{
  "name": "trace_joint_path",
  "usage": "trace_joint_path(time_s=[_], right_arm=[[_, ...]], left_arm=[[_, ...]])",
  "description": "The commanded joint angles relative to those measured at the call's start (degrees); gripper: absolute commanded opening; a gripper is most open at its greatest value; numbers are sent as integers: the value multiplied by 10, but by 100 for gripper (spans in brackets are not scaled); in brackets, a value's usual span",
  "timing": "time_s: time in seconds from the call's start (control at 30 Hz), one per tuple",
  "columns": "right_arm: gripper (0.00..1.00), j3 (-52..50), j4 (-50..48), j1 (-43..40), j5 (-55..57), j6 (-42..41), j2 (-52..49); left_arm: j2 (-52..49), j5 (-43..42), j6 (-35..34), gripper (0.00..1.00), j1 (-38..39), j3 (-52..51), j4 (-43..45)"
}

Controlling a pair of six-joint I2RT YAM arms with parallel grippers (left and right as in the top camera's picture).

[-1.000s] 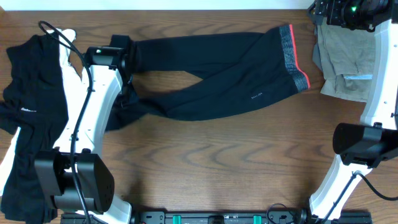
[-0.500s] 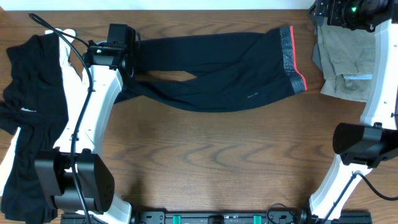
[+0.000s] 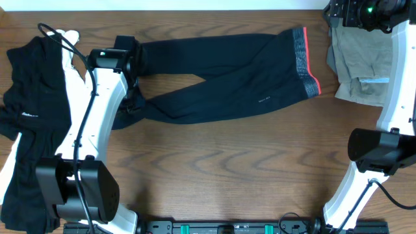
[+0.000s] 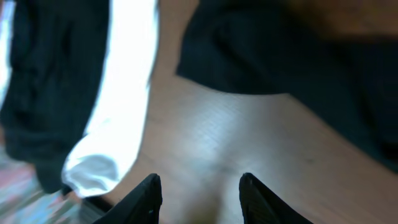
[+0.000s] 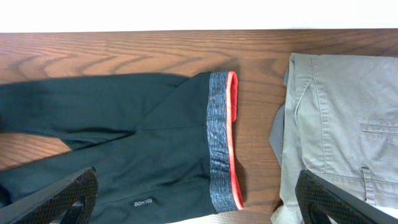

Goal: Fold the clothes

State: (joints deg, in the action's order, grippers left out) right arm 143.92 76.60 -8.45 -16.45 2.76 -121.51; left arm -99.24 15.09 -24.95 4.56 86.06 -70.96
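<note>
Black leggings [image 3: 221, 78] lie spread across the table, with the grey, red-edged waistband [image 3: 304, 57] at the right and the legs pointing left. The lower leg's end [image 3: 127, 117] lies beside my left arm. My left gripper [image 3: 134, 97] is over that leg end. In the left wrist view it [image 4: 199, 190] is open and empty above bare wood, with black cloth [image 4: 298, 62] ahead. My right gripper [image 3: 364, 13] is raised at the back right. In the right wrist view it [image 5: 196, 199] is wide open above the waistband [image 5: 222, 137].
Folded khaki trousers [image 3: 364, 65] lie at the back right and also show in the right wrist view [image 5: 342, 112]. A pile of black clothes [image 3: 32, 91] with a white piece [image 3: 68, 39] lies at the left. The white piece also shows in the left wrist view [image 4: 124, 93].
Half a second ago my left gripper was farther back with the lower leg drawn straight. It has since come forward, and the leg end lies bent at the front left. The right arm has not moved.
</note>
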Motion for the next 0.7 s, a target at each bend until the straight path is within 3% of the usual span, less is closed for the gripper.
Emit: trace_joint_path(time_s=[0.0,0.37,0.67], right_arm=[[99,-1,4,-2,3,9,-1],[98,-1,3,-2,4,10,-1],[99,-1,3,-1,3,10,-1]], left_arm=[[-9,-89,31,43,-23,4,33],[-108,-212,61,41,-127,4,176],[-180,-226,63,42,-145,4,224]])
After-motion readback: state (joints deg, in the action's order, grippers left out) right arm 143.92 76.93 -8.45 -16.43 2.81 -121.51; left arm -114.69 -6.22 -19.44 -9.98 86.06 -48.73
